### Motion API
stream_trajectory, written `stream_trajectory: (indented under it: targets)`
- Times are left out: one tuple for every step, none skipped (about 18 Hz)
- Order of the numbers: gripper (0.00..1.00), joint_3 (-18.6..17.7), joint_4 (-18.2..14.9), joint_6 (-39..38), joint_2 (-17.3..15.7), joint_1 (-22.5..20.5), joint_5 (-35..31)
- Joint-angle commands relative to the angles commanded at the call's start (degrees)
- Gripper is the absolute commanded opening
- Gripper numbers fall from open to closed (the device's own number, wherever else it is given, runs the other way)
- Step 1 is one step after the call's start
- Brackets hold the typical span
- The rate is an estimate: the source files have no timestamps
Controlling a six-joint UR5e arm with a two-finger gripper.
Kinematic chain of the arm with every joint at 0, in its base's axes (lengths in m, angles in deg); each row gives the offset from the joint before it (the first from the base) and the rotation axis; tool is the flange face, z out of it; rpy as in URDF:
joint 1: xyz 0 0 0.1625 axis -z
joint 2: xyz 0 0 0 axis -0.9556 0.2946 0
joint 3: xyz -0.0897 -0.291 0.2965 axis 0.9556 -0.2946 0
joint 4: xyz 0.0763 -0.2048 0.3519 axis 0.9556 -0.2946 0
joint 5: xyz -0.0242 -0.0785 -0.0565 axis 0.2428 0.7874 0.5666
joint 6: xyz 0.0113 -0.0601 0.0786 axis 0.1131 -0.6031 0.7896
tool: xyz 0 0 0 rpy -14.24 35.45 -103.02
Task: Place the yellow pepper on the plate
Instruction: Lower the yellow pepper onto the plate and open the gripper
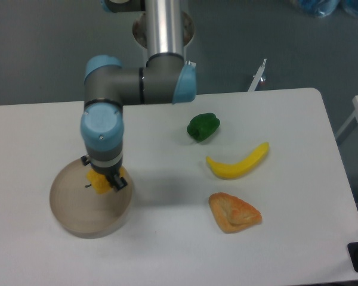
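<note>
The plate [83, 211] is a round beige-grey dish at the table's front left. The yellow pepper [99, 182] is a small yellow-orange piece at the plate's far edge, mostly hidden under my gripper [102, 183]. My gripper points straight down over the plate, right at the pepper, with its fingers on either side of it. The wrist hides the jaws, so I cannot tell whether they grip the pepper or stand apart from it. I cannot tell if the pepper rests on the plate or hangs above it.
A green pepper [203, 127] lies at mid-table, a long curved yellow banana [238, 162] to its right front, and an orange triangular pastry piece [234, 213] nearer the front. The arm's elbow [140, 83] hangs over the table's far left.
</note>
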State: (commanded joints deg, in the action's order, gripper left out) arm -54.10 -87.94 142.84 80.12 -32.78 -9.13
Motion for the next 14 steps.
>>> stream_trajectory:
  targets:
    - [0.58,0.00,1.84,-0.17,0.70,0.35,0.00]
    - [0.72,0.00,3.86,-0.18,1.23,0.70,-0.09]
    - [0.86,0.00,5.79,-0.70,1.67,1.06,0.00]
    - [0.94,-0.09,7.29,-1.66,2.02,1.23,-0.09]
    - [1.00,-0.09,8.52,-2.54,2.29,1.32,-0.17]
    - [1.00,-0.09,8.62,-2.55,2.20,1.32,-0.18]
    - [1.00,0.00,8.62,-2.55,1.77,1.32,-0.18]
    - [1.00,0.00,8.62,-2.55,1.15,1.32,-0.18]
    - [1.00,0.09,8.62,-2.55,0.63,1.24,-0.09]
    - [1.00,0.17,8.54,-2.46,0.01,1.06,-0.09]
    - [1.00,0.26,8.54,-2.46,-0.69,0.80,-0.09]
    - [1.00,0.26,8.54,-2.46,-1.57,0.19,-0.09]
    - [1.00,0.35,8.54,-2.11,-2.62,-1.04,-0.09]
    - [1.00,0.61,8.54,-1.67,-4.20,-2.53,-0.17]
